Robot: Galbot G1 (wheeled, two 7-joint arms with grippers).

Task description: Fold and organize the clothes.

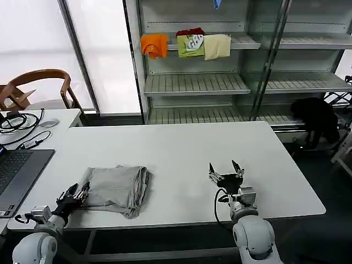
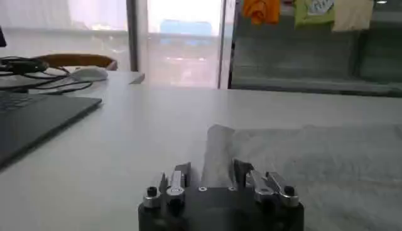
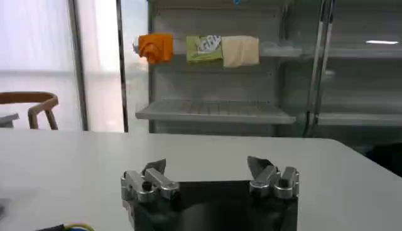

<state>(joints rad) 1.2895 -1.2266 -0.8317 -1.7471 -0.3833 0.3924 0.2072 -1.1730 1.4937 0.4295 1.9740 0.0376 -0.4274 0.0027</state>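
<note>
1. The grey T-shirt (image 1: 116, 190) lies folded on the white surface (image 1: 181, 159), near its front edge and toward the left corner.
2. The left gripper (image 1: 76, 195) sits at the shirt's left edge, fingers (image 2: 178, 177) spread, touching the cloth.
3. The right gripper (image 1: 226, 171) hovers near the front edge, well apart from the shirt, fingers (image 3: 154, 168) spread and holding nothing.

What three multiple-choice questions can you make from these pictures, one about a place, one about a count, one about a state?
1. Where does the grey T-shirt lie?
A. on the white table
B. on a shelf
C. on the chair

2. How many folded cloths sit on the shelf?
A. one
B. four
C. five

3. How is the right gripper?
A. shut on the T-shirt
B. open over bare table
C. shut on a cable

Answers:
1. A, it lies folded by the left gripper.
2. B, orange, red, green, cream.
3. B, its fingers stand apart, holding nothing.
</note>
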